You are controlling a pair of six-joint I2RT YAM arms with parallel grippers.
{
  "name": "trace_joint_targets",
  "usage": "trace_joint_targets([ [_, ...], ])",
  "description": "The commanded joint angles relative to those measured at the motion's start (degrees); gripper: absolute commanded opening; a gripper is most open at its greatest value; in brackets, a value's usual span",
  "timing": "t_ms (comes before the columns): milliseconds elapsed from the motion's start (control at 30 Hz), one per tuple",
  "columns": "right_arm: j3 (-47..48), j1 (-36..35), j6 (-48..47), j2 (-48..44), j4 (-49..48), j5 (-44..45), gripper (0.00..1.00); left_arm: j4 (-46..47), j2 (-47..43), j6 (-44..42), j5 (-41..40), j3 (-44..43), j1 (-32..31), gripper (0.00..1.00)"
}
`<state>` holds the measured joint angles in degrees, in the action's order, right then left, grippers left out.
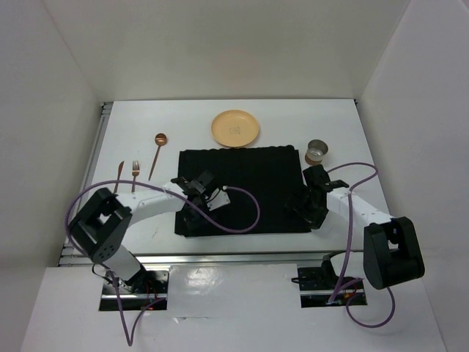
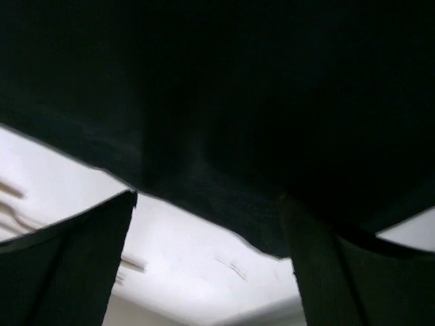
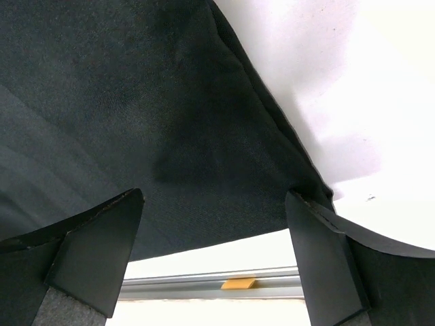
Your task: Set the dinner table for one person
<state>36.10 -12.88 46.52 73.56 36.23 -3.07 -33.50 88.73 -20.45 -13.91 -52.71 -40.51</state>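
White counter (image 1: 352, 139) with metal rails along its edges spans the whole booth ahead of both arm bases. Black cloth placemat (image 1: 249, 180) lies mid-counter, toward the near edge. Left fingers (image 1: 189, 222) are spread wide at the mat's near-left corner, and right fingers (image 1: 311, 214) are spread wide at its near-right corner; nothing is clamped. Yellow plate (image 1: 235, 127) touches the mat's far edge. Metal cup (image 1: 316, 152) sits just off the far-right corner. Copper spoon (image 1: 157, 152), fork (image 1: 135, 174) and knife (image 1: 119, 176) lie left of the mat, apart from it.
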Motion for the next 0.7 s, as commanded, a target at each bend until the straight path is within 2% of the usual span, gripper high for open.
trace_joint_targets([
  [0, -3.7, -0.5, 2.0, 1.3, -1.0, -1.2, 0.93, -0.8, 6.1, 3.3, -2.1, 4.4, -0.5, 0.95],
  [167, -5.6, -0.5, 3.0, -0.6, -1.0, -3.1, 0.92, -1.5, 7.9, 2.7, -2.2, 6.0, -1.1, 0.94],
  [400, -7.7, -1.0, 5.0, -4.8, -0.5, -5.5, 0.9, -3.7, 4.2, 2.7, -0.9, 7.0, -1.1, 0.94],
  [533, -7.1, -1.0, 5.0, -4.8, -0.5, -6.8, 0.89, -3.2, 3.0, 3.3, -3.1, 9.0, -1.1, 0.94],
  [667, -6.0, -1.0, 4.4, -3.4, -1.0, -6.8, 0.89, -4.6, 3.0, 4.7, -1.1, 9.0, -1.1, 0.94],
])
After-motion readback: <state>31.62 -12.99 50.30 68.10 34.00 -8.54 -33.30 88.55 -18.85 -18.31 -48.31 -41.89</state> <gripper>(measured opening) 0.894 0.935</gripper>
